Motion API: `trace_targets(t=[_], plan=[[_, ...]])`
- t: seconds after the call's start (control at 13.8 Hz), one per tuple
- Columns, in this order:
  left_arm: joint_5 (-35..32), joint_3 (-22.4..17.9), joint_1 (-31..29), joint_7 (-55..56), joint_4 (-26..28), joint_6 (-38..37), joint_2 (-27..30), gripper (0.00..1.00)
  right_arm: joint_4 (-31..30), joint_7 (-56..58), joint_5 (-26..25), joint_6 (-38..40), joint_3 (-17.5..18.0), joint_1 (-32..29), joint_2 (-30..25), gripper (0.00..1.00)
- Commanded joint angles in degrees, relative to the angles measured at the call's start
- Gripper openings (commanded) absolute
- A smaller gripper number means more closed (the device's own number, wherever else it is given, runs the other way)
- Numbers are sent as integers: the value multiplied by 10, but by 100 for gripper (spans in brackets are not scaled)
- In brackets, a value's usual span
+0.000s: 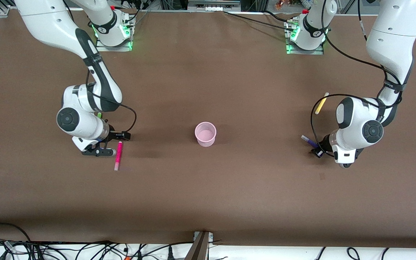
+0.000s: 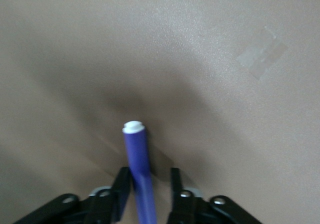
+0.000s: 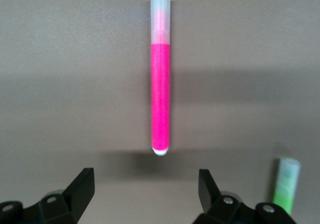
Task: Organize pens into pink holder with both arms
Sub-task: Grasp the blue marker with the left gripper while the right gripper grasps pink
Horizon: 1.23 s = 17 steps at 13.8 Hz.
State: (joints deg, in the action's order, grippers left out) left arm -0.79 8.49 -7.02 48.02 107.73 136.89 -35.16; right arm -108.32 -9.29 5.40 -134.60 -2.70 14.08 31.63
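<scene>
No text, label, brand name, number or sign can be read anywhere in these views. The black band on the left arm (image 1: 394,86) carries some pale lettering, but it is too small to make out. The pens and the pink holder (image 1: 205,134) show no markings at all.

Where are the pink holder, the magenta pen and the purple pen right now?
pink holder (image 1: 205,134), front view, on its outer wall below the rim.
magenta pen (image 3: 160,96), right wrist view, on the middle of its barrel.
purple pen (image 2: 136,151), left wrist view, on the barrel just under its white end.
</scene>
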Motion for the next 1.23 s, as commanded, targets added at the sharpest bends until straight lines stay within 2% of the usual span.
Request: trace_targets(t=[0.0,0.15,0.44,0.58,0.73,0.8,0.94,1.16], plan=[[2,0,3,1,6,7,4,18,-4,-6,7,-10,0,2,2,80],[0,0,5,1,5,7,5,0,-4,-5,7,-13,0,1,5,76],[1,0,35,12,-6,1,31,0,-4,1,7,-32,-1,-4,19,67],[1,1,62,73,-33,-11,62,0,-4,1,7,-37,-1,-5,22,60],[1,1,103,134,-69,-31,83,0,-4,1,7,-40,-1,-5,26,52],[1,1,119,166,-97,-45,88,0,-4,1,7,-40,-1,-6,26,46],[1,2,161,239,-160,-77,85,0,-3,1,7,-40,-1,-8,26,40],[-9,-3,236,328,-195,-80,80,0,3,2,7,-41,-1,-16,26,39]])
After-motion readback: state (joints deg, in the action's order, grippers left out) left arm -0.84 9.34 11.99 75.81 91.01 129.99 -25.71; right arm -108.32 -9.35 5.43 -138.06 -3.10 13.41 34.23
